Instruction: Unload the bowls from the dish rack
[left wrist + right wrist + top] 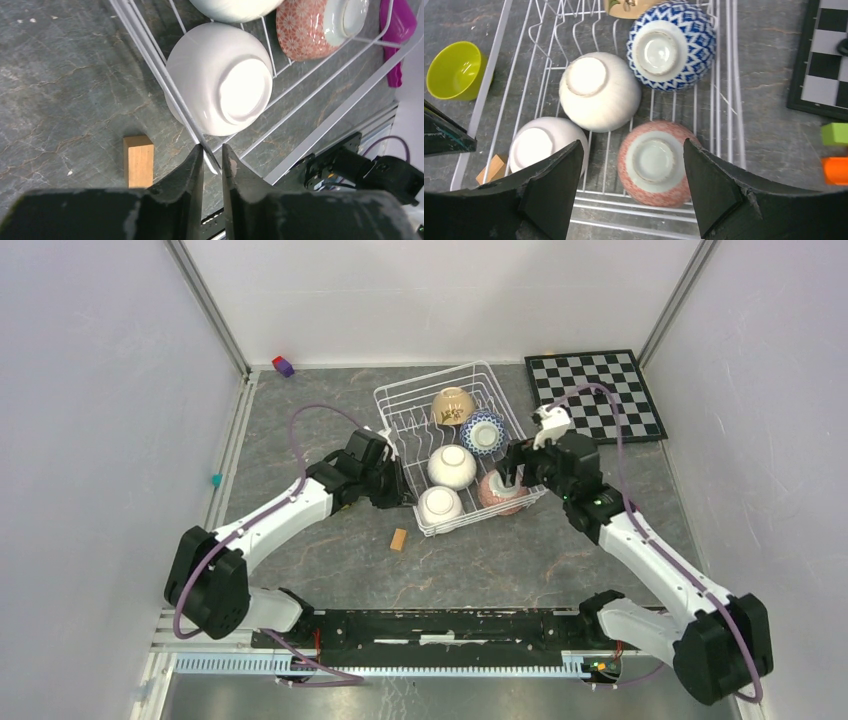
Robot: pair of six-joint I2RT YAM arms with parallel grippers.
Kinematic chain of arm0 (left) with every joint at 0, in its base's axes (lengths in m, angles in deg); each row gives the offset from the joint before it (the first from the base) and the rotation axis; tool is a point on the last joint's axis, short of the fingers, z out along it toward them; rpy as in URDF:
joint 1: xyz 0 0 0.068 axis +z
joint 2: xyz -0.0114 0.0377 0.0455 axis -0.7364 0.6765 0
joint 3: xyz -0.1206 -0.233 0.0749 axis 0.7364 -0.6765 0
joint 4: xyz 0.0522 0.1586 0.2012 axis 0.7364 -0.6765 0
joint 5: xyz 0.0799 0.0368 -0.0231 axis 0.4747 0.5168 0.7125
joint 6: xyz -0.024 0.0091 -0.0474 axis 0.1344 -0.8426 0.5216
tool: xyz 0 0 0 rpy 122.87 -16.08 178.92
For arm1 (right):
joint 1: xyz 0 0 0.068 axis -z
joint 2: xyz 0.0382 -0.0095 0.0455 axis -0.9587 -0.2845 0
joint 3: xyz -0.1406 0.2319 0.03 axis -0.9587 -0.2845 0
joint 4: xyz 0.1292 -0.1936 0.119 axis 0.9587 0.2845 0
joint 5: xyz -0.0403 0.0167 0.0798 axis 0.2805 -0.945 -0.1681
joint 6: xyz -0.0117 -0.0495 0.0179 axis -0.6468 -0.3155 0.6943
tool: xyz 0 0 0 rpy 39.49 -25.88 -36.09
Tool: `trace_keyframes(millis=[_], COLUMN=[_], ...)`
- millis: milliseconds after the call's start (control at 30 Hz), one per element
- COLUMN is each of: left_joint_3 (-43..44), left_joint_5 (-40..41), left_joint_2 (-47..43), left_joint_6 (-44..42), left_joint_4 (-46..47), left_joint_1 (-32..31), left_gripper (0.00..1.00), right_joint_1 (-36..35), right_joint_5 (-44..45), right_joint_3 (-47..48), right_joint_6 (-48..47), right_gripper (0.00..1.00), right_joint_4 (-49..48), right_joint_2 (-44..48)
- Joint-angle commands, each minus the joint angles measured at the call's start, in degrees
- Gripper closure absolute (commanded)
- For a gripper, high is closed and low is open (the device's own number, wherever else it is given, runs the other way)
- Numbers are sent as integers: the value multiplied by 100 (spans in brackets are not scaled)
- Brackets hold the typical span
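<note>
Looking down from above and behind the arm bases (265, 608), taking in the whole table (480, 560). Peering close over the dish rack (400, 425) from each wrist, sharing the near white bowl (220, 80) and pink-red speckled bowl (654, 162).

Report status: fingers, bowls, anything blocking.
Left fingers pinched on dish rack rim. Right fingers open above pink bowl. Five bowls in rack, green bowl out on table. Nothing blocking the pink bowl.

White dish rack (403, 420) holds blue-and-white patterned bowl (671, 45) and pink-red speckled bowl (654, 162).
</note>
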Motion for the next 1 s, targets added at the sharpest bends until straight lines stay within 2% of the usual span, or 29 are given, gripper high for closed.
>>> trace_keyframes(millis=[0, 33, 133, 200, 233, 300, 433, 600, 700, 967], left_joint_3=[273, 296, 346, 314, 288, 245, 193, 35, -48, -111], left_joint_5=[-397, -294, 8, 161, 211, 275, 497, 790, 840, 1032], left_joint_2=[-320, -392, -585, -699, -761, -854, -1056, -1307, -1415, -1543], left_joint_6=[-489, -536, -652, -643, -621, -575, -552, -534, -558, -669], left_joint_4=[225, 148, -76, -114, -112, -101, -122, -100, -111, -233], left_joint_1=[-240, -242, -241, -232, -225, -211, -155, -78, -51, -30], left_gripper=[69, 65, 60, 56, 51, 47, 47, 47, 47, 46], right_joint_1=[-373, -472, -708, -897, -1016, -1188, -1271, -1273, -1302, -1417], right_joint_5=[382, 441, 694, 812, 915, 1168, 1784, 2073, 2388, 2423], right_joint_3=[506, 599, 824, 922, 934, 972, 991, 772, 902, 1466], right_joint_6=[-96, -125, -147, -32, 38, 260, 1239, 2253, 2567, 2680], right_gripper=[20, 21, 19, 5, 2, 2, 4, 7, 10, 10], right_joint_4=[-87, -94, -64, -77, -125, -184, -267, -793, -646, -270], right_joint_2=[-460, -569, -975, -1198, -1300, -1522, -1845, -1982, -2183, -3001])
